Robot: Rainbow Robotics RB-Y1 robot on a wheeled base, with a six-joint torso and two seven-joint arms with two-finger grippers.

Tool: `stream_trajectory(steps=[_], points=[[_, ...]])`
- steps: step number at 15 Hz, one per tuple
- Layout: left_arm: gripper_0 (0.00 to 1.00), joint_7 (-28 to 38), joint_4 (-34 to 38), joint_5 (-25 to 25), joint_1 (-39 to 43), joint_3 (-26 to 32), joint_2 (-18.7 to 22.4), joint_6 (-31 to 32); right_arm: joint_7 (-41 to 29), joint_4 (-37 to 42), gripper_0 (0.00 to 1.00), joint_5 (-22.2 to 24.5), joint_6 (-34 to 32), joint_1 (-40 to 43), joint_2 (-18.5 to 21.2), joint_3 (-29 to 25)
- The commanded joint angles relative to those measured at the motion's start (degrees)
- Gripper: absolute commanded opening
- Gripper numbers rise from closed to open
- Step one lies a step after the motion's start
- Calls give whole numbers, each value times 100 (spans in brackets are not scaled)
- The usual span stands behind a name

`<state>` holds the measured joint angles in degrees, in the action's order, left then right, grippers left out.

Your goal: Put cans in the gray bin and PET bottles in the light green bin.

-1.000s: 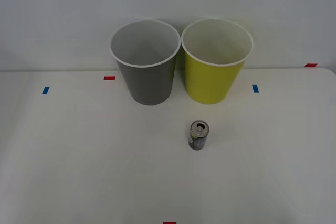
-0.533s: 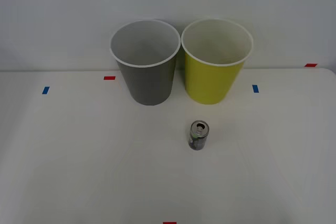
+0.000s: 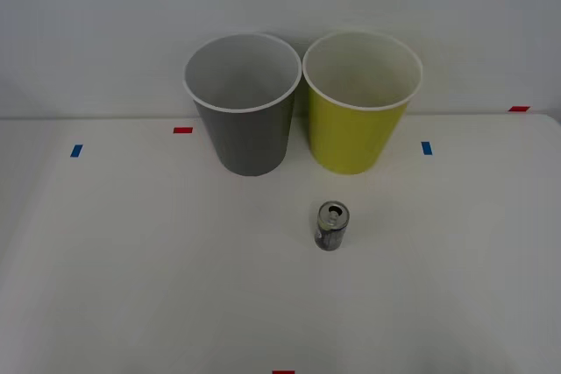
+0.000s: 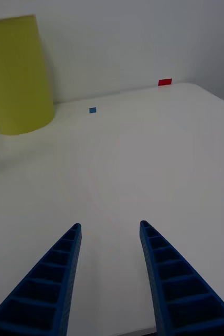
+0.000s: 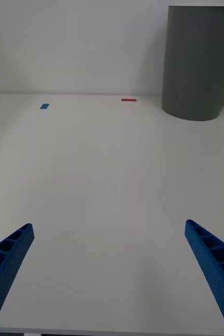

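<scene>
White table (image 3: 131, 286): front view alone shows whole can (image 3: 332, 226).

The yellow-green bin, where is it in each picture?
Front view: the light green bin stands at the back of the table, right of the gray bin, behind the can.
Right wrist view: its side shows near the wall, by a blue tape mark.
Left wrist view: a thin sliver at most, past the gray bin; hard to tell.
Shared landmark: the blue tape mark beside the bin.
</scene>
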<state>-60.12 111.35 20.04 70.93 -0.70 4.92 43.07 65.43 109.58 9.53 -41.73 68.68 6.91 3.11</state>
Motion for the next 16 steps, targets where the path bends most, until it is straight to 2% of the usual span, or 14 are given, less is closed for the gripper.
stream_trajectory(steps=[1, 4, 6, 16], points=[[100, 0, 0, 0, -1, 0, 0, 0, 1051, 90, 100, -611, -81, -3, 461, 357], [100, 0, 0, 0, -1, 0, 0, 0, 1552, 98, 100, -883, -160, -126, 795, 541], [100, 0, 0, 0, -1, 0, 0, 0, 1596, 98, 100, -1006, -204, -188, 979, 708], [100, 0, 0, 0, -1, 0, 0, 0, 1780, 90, 100, -1024, -20, -979, 1805, 1192]])
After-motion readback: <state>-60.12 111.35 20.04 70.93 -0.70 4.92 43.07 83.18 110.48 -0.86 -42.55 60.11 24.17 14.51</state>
